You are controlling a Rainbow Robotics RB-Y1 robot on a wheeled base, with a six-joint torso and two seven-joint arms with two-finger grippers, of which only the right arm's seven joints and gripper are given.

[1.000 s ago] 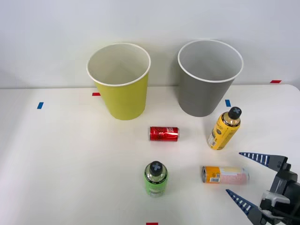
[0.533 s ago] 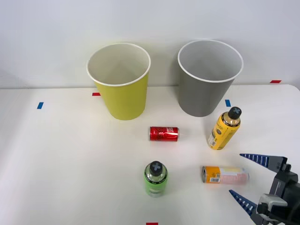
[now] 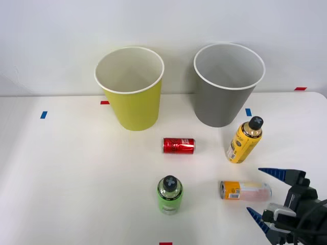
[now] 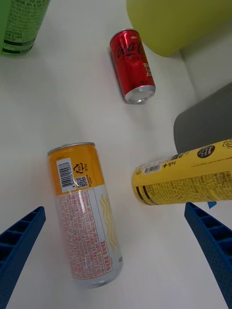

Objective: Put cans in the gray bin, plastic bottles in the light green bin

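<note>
Approach step: right hand [image 3: 267, 194], fingers apart, just beside slim can [image 3: 245, 190] lying on worktop [image 3: 76, 178]; next, straddle & clamp.

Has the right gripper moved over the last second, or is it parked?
Yes. In the front view the right gripper has crept left, toward the slim orange can, which lies where it was; its open fingers now sit nearer the can's pink end.
</note>
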